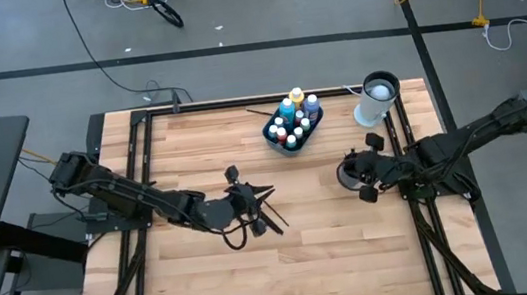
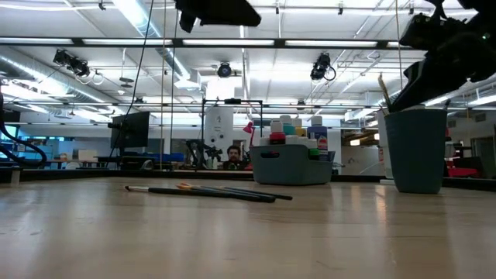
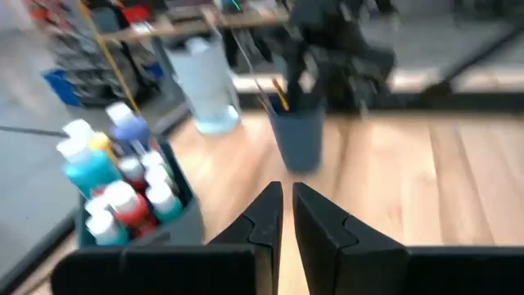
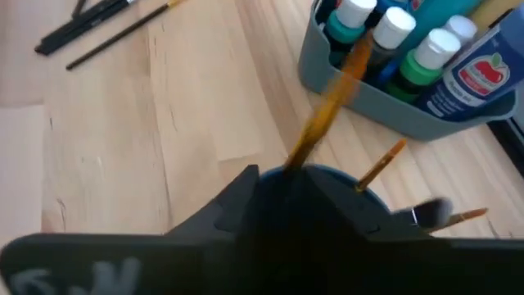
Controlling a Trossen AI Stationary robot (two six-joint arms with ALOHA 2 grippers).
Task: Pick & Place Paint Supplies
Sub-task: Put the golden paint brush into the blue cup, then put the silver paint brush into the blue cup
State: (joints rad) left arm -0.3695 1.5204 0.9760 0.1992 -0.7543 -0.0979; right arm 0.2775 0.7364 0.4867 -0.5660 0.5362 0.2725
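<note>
The right hand sits directly over the blue-grey cup, its fingers parting around a wooden-handled brush that points down into the cup. The remaining brushes lie on the table just beside the left hand, whose fingers are pressed nearly together on nothing. The paint bottles stand in the grey caddy. The left arm is by far the nearer to the loose brushes.

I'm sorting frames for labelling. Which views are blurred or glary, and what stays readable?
Left wrist view: motion blur smears the paint bottles and blue cup. Right wrist view: the falling brush is streaked; the bottle tray is fairly clear. Low view: ceiling lights glare, though the brushes on the table read sharply. High view: even light.
</note>
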